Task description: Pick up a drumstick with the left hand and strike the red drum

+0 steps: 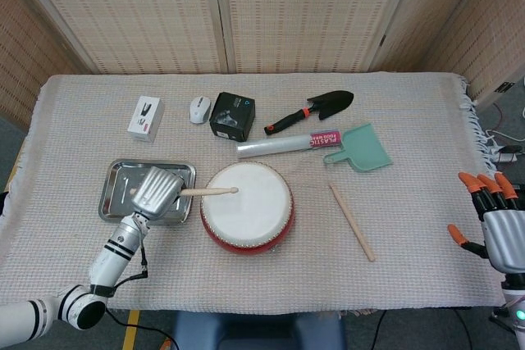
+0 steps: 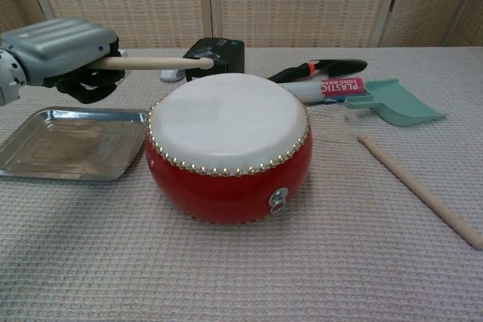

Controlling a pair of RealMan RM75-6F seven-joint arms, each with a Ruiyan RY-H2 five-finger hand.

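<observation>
The round red drum with the white skin (image 2: 226, 145) sits near the middle of the bench (image 1: 410, 276), just beside a shallow metal tray (image 1: 115, 182) on its left. We see the pale wooden drumstick (image 2: 155, 63) gripped in the left robot hand (image 2: 60, 54), fingers closed round it near its butt end. In the chest view the stick lies about level, its tip above the far-left part of the skin and clear of it; in the head view the tip (image 1: 233, 190) falls over the upper half of the drumhead.

From here we judge the main risk to be a stroke that catches the studded rim instead of the skin, since only the stick's front portion reaches over the drumhead. A hard downward swing could also shove the drum sideways, as nothing holds it. The grip sits just in from the stick's end, so a rebound might twist it loose.

The left robot hand hovers over the tray's right edge, back of the hand upward, forearm running back toward the bench's near-left corner. The right robot hand (image 1: 492, 219) waits well apart at the far right, fingers spread and holding nothing. A second plain wooden stick (image 1: 351, 220) lies on the cloth right of the drum.
</observation>
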